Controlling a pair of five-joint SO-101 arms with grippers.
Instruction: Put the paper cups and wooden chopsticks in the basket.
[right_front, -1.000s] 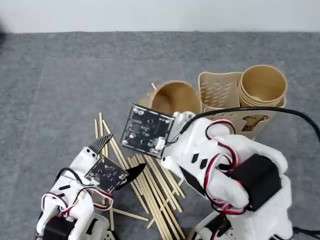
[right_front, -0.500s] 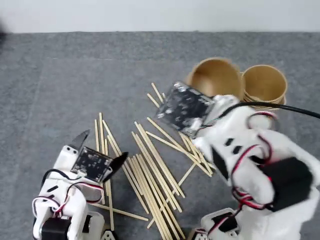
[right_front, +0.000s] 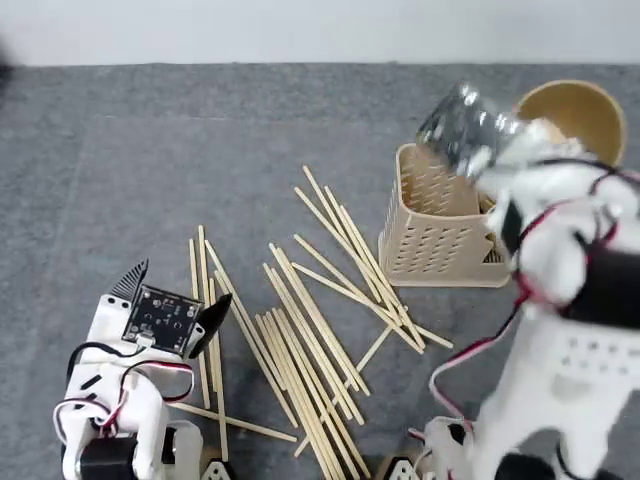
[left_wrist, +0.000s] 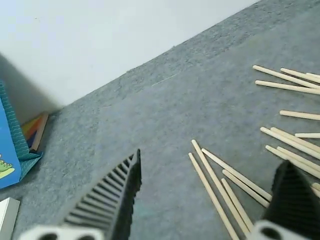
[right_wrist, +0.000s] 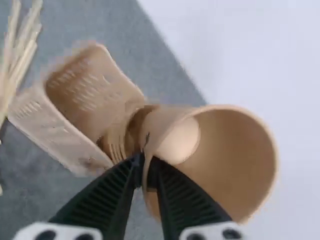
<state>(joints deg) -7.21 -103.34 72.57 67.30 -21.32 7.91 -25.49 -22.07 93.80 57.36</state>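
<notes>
As the right pincer (right_wrist: 142, 162), pinching the paper cup (right_front: 575, 110) by its rim, has swung it from the middle of the surface (right_front: 150, 150) to above the basket (right_front: 430, 240) at the far right, the left pincer (right_front: 178, 287), spread and empty, has drawn back, with the chopsticks (right_front: 310, 340) yet to be gathered.

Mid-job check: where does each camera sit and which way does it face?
High view: fixed overhead, looking down at wooden chopsticks, the beige slotted plastic basket, the left gripper and right arm.
Left wrist view: on the left arm, low over the grey mat, facing chopsticks past the open left gripper.
Right wrist view: on the right arm, facing the basket past the right gripper, shut on a tan paper cup.
Shared: basket and cup, in high and right wrist views.
</notes>
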